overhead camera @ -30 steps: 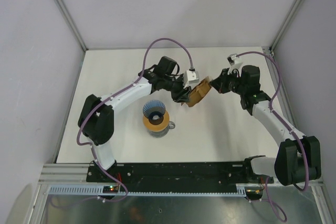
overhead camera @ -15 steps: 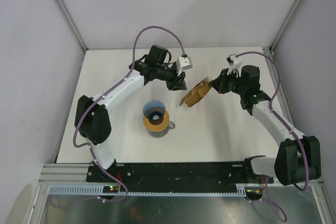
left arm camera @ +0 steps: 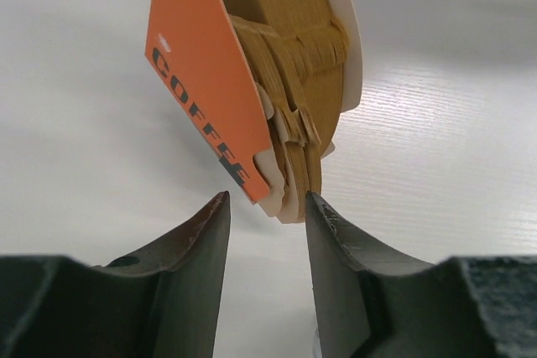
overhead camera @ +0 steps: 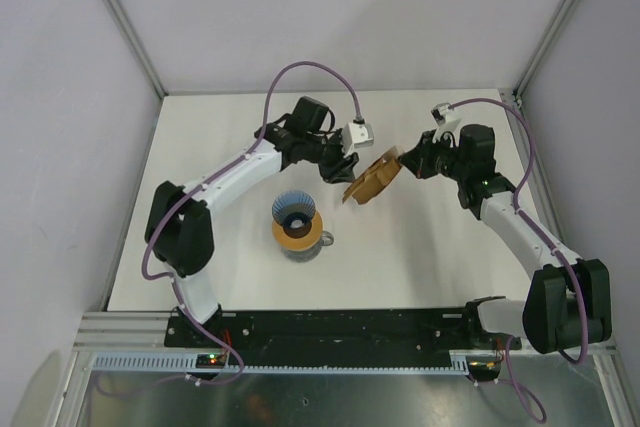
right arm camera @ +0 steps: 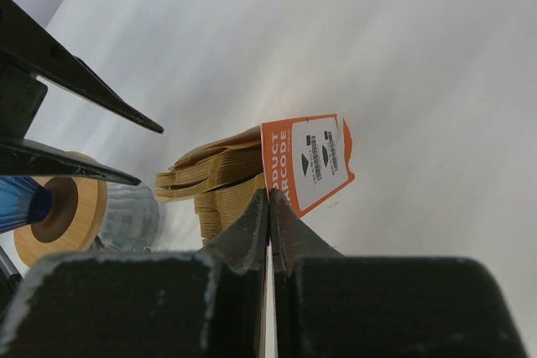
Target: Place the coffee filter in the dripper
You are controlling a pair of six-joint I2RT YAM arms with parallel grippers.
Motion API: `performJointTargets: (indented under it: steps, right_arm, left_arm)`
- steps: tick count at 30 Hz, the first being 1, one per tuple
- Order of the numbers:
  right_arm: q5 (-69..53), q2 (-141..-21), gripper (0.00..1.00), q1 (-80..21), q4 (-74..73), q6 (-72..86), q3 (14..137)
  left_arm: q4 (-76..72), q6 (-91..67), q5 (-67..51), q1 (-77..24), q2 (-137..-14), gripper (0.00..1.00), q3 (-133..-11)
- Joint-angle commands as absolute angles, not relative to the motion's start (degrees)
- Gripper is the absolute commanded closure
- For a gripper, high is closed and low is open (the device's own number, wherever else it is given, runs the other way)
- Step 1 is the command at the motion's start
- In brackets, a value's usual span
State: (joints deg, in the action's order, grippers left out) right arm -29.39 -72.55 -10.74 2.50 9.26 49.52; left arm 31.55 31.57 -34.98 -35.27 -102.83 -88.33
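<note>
One orange packet [right arm camera: 306, 161], pinched by right claw [right arm camera: 269, 196], coffee filters [left arm camera: 295, 52] at parted left claw [left arm camera: 267, 204]

The orange packet [left arm camera: 197, 81] reads "COFFE" on one face and "ODUCT ARCODE" beside barcodes on another.

dripper [right arm camera: 17, 204]: cut by left edge | orange packet [left arm camera: 197, 73]: top cut off | carafe [right arm camera: 126, 218]: blurred

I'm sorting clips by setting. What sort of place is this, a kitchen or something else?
Probably a robotics lab cell, not a kitchen: a white table enclosed by plain panels on metal posts, with a blue dripper set out and a filter packet in the right gripper.
</note>
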Motion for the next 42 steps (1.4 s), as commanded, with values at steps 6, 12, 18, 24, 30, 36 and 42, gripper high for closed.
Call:
performJointTargets:
  steps: [6, 12, 18, 24, 30, 36, 42]
  right_arm:
    - [-31.2, -71.49, 1.0, -11.25, 6.85, 9.68, 49.92]
    - [-31.42, -71.23, 1.0, -11.48, 6.97, 9.62, 49.88]
    - [-31.29, -71.22, 1.0, -11.4, 6.36, 9.18, 49.92]
    - [-31.5, -71.22, 1.0, -11.34, 7.0, 9.46, 49.92]
    - [-31.53, -71.18, 1.0, -11.27, 6.82, 9.44, 49.9]
    - [-31.56, -70.88, 1.0, -11.05, 6.75, 9.32, 49.91]
    - [-31.85, -70.87, 1.0, -10.86, 6.77, 9.39, 49.92]
  left_arm:
    - [27.33, 34.3, -31.49, -38.56, -102.66, 0.51, -85.79]
    - [25.99, 34.75, -29.17, -39.2, -102.66, 0.53, -85.78]
    - [27.83, 34.74, -34.26, -38.64, -99.42, 0.51, -85.52]
    - [28.85, 34.35, -34.48, -35.31, -98.67, 0.5, -87.16]
    - [28.9, 33.65, -36.6, -34.27, -99.23, 0.48, -88.23]
    - [28.41, 33.24, -33.34, -34.28, -102.1, 0.48, -89.12]
    - [27.69, 33.5, -34.06, -35.19, -103.85, 0.45, -88.7]
